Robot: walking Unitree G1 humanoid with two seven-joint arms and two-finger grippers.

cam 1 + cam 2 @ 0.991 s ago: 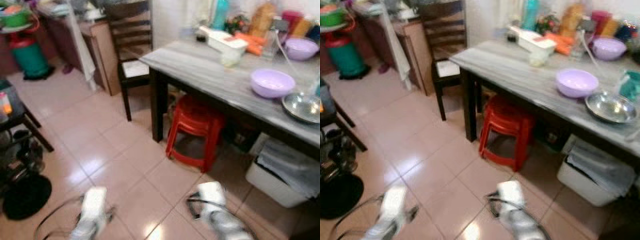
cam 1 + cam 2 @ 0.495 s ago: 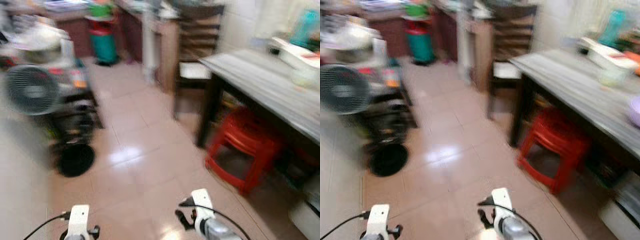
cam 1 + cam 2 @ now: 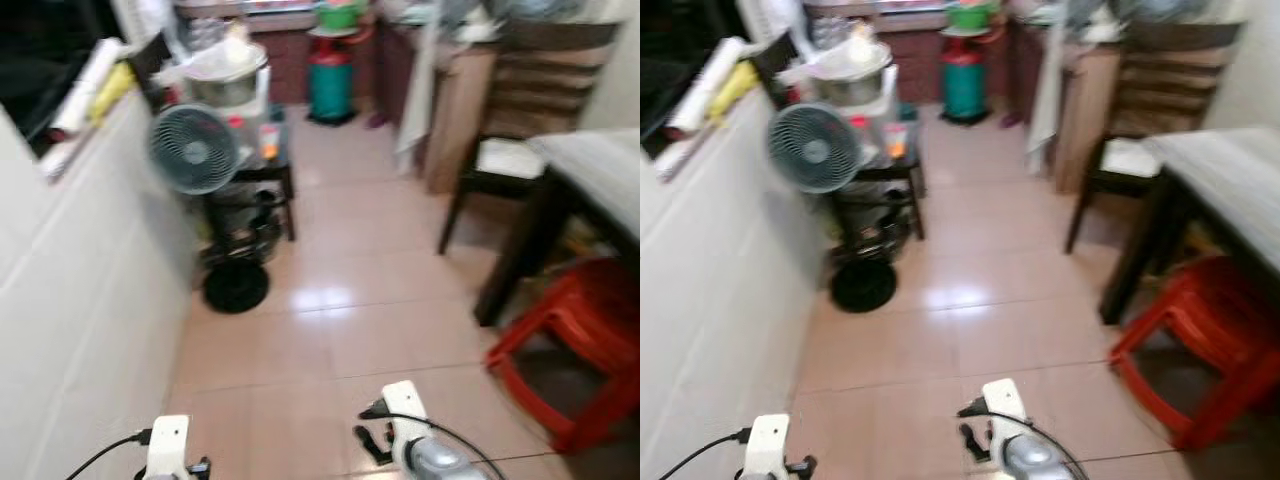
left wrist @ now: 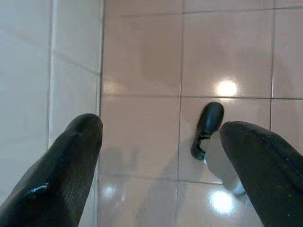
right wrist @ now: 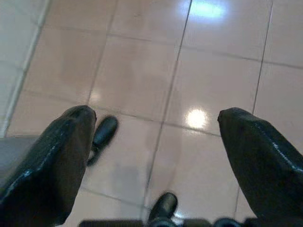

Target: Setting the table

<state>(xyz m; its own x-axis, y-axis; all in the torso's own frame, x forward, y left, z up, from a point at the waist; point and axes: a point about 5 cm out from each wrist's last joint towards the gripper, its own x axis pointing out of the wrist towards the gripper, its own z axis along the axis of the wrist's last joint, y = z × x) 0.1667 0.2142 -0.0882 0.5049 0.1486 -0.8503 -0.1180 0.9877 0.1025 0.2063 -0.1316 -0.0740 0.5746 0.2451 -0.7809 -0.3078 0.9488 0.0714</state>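
1. The table (image 3: pixel 1230 185), a grey-topped surface on dark legs, stands at the right edge of the head views; only its near corner is in frame, and nothing on its top can be made out.
2. A red plastic stool (image 3: pixel 575 345) sits under the table's corner, partly tucked beneath it.
3. A dark wooden chair (image 3: pixel 505 150) with a light seat pad stands just beyond the table, against a brown cabinet (image 3: pixel 1085 100).
4. Left gripper (image 4: pixel 161 165): hangs low over the pink tiled floor (image 3: pixel 350 320), close beside the white tiled wall (image 3: pixel 80 300). Its fingers are spread wide, with nothing between them.
5. Right gripper (image 5: pixel 156 161): also hangs low over the floor, fingers spread wide and empty.
6. On the robot's left, by the wall, a dark rack (image 3: pixel 245 215) carries a covered metal pot (image 3: pixel 845 80); a round grey fan stands on the floor before it on a black round base.
7. At the far end of the room stands a green cylinder (image 3: pixel 330 85) with a red top.
8. The head views are slightly blurred.
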